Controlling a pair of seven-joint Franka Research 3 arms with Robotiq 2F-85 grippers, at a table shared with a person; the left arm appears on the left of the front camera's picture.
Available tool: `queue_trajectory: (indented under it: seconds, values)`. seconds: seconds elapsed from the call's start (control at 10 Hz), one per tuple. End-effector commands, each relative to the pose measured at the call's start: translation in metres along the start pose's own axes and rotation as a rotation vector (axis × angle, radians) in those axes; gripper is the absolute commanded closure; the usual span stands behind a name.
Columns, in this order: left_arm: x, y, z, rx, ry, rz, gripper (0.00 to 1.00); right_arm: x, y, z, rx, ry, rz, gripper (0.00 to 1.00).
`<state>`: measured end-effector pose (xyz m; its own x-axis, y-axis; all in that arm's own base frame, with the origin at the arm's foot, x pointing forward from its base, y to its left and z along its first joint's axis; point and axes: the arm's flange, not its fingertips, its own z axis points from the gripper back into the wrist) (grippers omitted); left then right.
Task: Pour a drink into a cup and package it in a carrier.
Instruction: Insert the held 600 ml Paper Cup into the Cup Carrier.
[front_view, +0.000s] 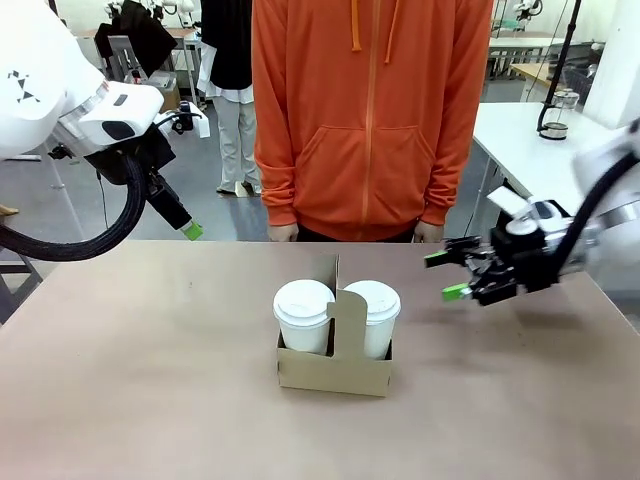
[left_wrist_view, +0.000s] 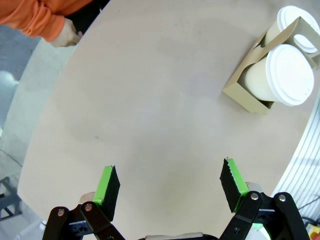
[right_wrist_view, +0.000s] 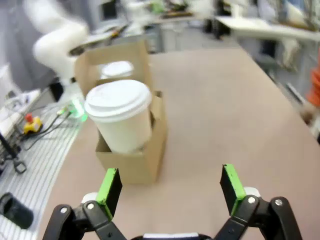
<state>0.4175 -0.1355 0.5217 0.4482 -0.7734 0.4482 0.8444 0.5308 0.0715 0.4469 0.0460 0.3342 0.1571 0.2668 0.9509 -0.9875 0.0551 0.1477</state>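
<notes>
packaging looks done from the front: two lidded white paper cups (front_view: 303, 315) sit in the brown cardboard carrier (front_view: 333, 371) mid-table, with the right gripper (front_view: 449, 275) empty, jaws apart, just beside them. left wrist view: left gripper (left_wrist_view: 170, 186) spread wide over bare table (left_wrist_view: 150, 100), carrier well apart. right wrist view: open fingers face the carrier, empty.

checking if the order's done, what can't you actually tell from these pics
- Whether either cup holds drink: white lids cover both in every view.
- Lower cup bodies: the carrier walls hide them in the front view.
- The far cup in the right wrist view: partly behind the handle panel, and blurred.
- The person's arm in the left wrist view: cut off near the top edge.
</notes>
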Motion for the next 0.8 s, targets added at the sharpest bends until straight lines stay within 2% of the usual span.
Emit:
queue_trajectory:
  seconds: [0.0,0.1,0.2,0.3,0.4,0.6,0.7]
  values:
    - [0.001,-0.001,0.002,0.005,0.017,0.01,0.0,0.026,0.044,0.052,-0.196,0.063,-0.191,0.0]
    - [0.001,-0.001,0.002,0.005,0.017,0.01,0.0,0.028,0.063,0.079,-0.341,0.122,-0.23,0.0]
    - [0.001,-0.001,0.002,0.005,0.017,0.01,0.0,0.025,0.072,0.096,-0.418,0.176,-0.247,0.0]
    - [0.001,-0.001,0.002,0.005,0.017,0.01,0.0,0.021,0.084,0.112,-0.578,0.262,-0.288,0.0]
    - [0.001,-0.001,0.002,0.005,0.017,0.01,0.0,0.02,0.094,0.125,-0.685,0.305,-0.31,0.0]
    - [0.001,-0.001,0.002,0.005,0.017,0.01,0.0,0.018,0.11,0.138,-0.747,0.35,-0.343,0.0]
    - [0.001,-0.001,0.002,0.005,0.017,0.01,0.0,0.015,0.102,0.137,-0.739,0.303,-0.354,0.0]
